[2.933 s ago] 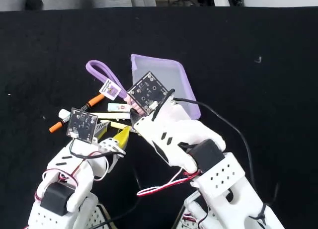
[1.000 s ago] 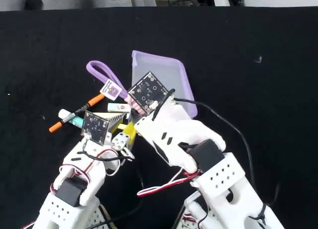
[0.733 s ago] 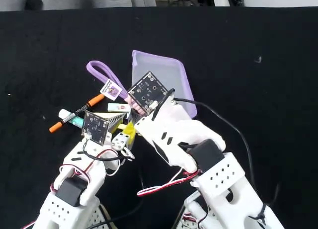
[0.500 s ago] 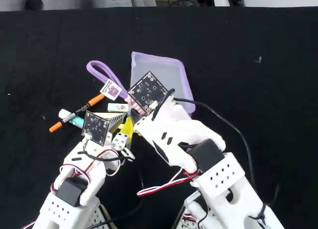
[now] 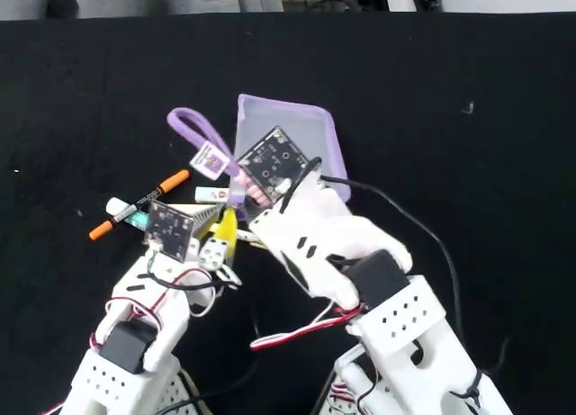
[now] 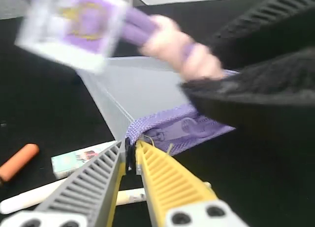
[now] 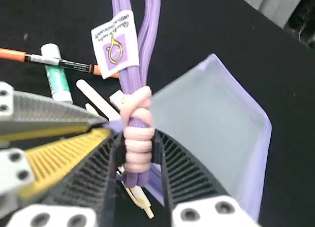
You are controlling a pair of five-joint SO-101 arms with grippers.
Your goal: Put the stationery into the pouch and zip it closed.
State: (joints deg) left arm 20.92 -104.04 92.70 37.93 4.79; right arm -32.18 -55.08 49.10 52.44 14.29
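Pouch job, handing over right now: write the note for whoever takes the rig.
Left pincer: shut on the pouch at its purple zip edge.
Right pincer: shut on the strap at its pink-wrapped part.
Orange pen, teal tube and white sticks lie on the table beside the pouch.
Done: nothing packed.
Left: load the stationery, zip closed.
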